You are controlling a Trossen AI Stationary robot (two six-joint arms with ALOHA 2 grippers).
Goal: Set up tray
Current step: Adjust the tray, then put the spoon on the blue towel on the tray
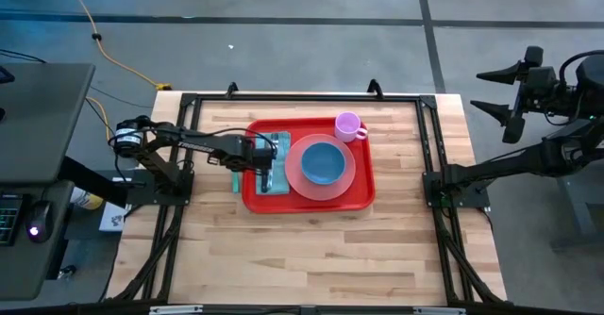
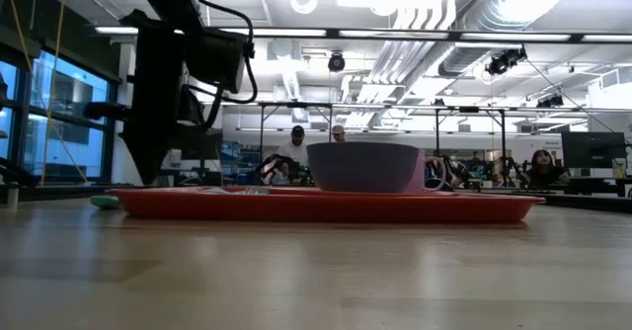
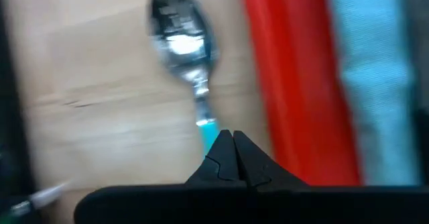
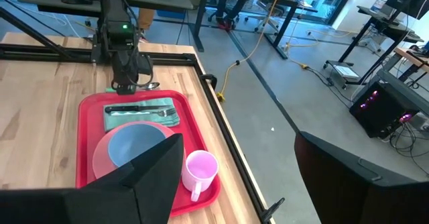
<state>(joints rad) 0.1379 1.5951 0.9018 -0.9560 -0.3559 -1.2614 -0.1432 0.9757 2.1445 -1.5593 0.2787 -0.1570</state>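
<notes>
The red tray [image 1: 310, 200] lies mid-table and carries a pink plate [image 1: 347, 178] with a blue bowl [image 1: 323, 162], a pink cup [image 1: 348, 125] and a teal napkin [image 4: 142, 115] with a dark-handled utensil [image 4: 134, 108] on it. My left gripper [image 1: 263, 169] stands over the tray's left part, shut and empty, near a metal spoon [image 3: 181, 36] with a teal handle. The spoon lies on the wood beside the tray's left rim [image 3: 295, 83]. My right gripper [image 1: 498, 93] is open, off the table's right edge near its far corner. My left gripper [image 3: 231, 143] holds nothing between its two shut fingertips. The spoon lies straight ahead of the fingers, its bowl facing up on the wooden table.
Black frame rails [image 1: 429, 145] run along the table's left, right and far sides. Bare wood [image 1: 311, 258] lies between the tray and the near edge. A desk with a mouse and keyboard [image 1: 33, 230] stands left of the table. People sit in the room beyond [image 2: 296, 147].
</notes>
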